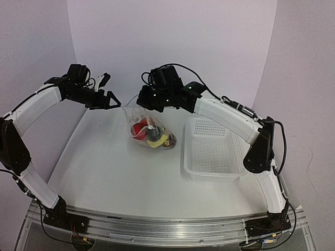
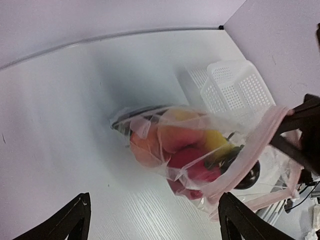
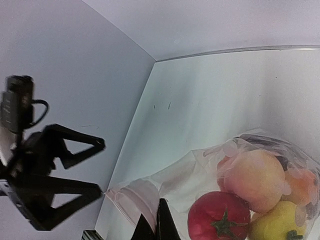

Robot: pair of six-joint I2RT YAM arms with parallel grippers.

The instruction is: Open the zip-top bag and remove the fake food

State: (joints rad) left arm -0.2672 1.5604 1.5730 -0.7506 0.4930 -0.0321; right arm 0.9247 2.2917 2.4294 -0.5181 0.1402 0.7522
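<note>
1. Table (image 1: pixel 99 172): white; both arms reach over its far half.
2. Basket (image 1: pixel 214 177): white mesh, upright on the table's right side.
3. Bag (image 1: pixel 137 116): clear, crinkly, mid-table just left of the basket. It hangs from its top edge. Lower end looks to sit on the table, can't tell for sure. A pinkish zip strip (image 2: pixel 272 125) runs along the raised edge.
4. Right gripper (image 3: pixel 156 222): fingers together, clamped on the bag's top edge by the strip, so it carries the bag's upper end.
5. Left gripper (image 2: pixel 154 200): fingers far apart, nothing btwn them, holds nothing. It sits up off the table, left of the bag & near its top corner. Touching or not, can't tell.
6. Toy food: all inside the bag, bunched at the low end. There's a red tomato (image 3: pixel 219 216), a peach piece (image 3: pixel 255 180), a yellow piece (image 3: pixel 277 225), an orange piece (image 3: pixel 300 187) & a black piece (image 2: pixel 250 175), pressed vs. each other.
</note>
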